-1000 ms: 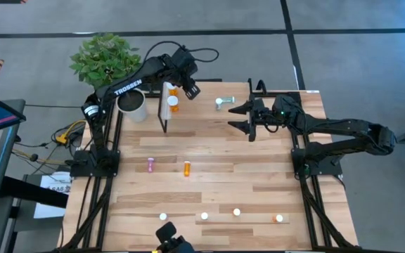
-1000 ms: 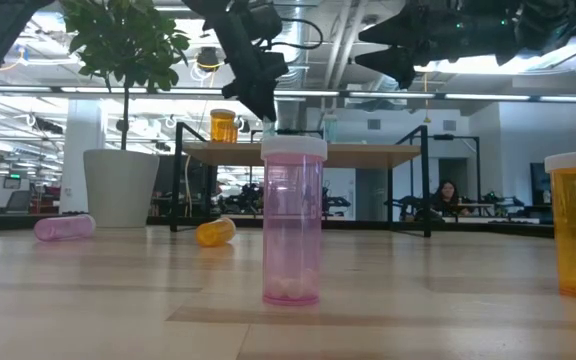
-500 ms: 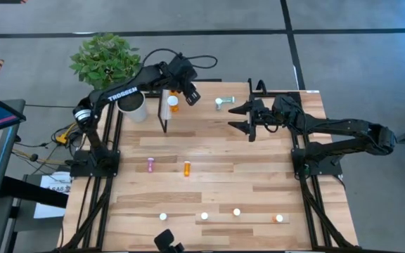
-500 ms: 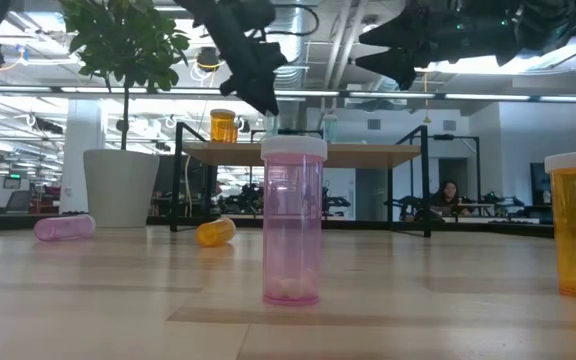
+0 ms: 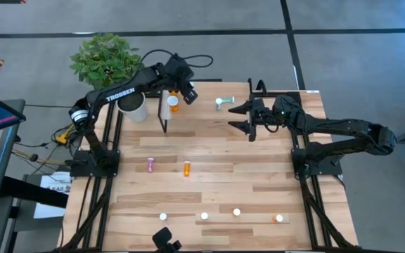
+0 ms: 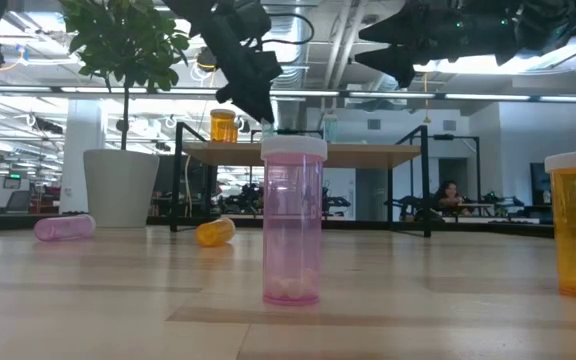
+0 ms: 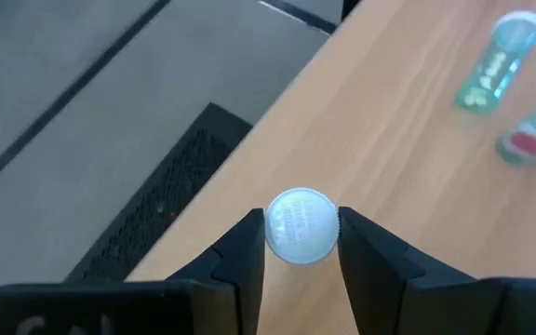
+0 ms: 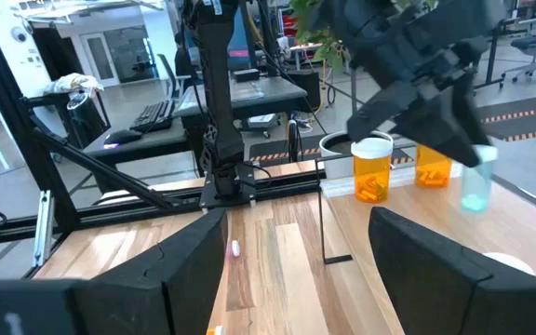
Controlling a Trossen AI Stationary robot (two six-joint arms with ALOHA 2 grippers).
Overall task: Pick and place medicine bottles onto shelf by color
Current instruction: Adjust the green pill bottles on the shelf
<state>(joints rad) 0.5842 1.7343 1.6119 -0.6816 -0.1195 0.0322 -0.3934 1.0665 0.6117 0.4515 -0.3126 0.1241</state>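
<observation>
I am carrying a pale teal bottle (image 8: 476, 182) in my left gripper (image 7: 301, 244) above the shelf (image 6: 298, 153), beside the orange bottles (image 8: 373, 169) already standing there. To do this well, I judge I should be lowering it upright, clear of the orange ones, and releasing only once it rests. My left jaws are pinching narrowly on its white cap (image 7: 301, 225). My right gripper (image 5: 248, 117) is waiting over the table (image 5: 216, 183), jaws spread wide, holding nothing.

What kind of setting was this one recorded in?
Probably a robotics lab in an open-plan office: exposed ceiling ducts, rows of desks with monitors, a seated person beyond the wooden table.
</observation>
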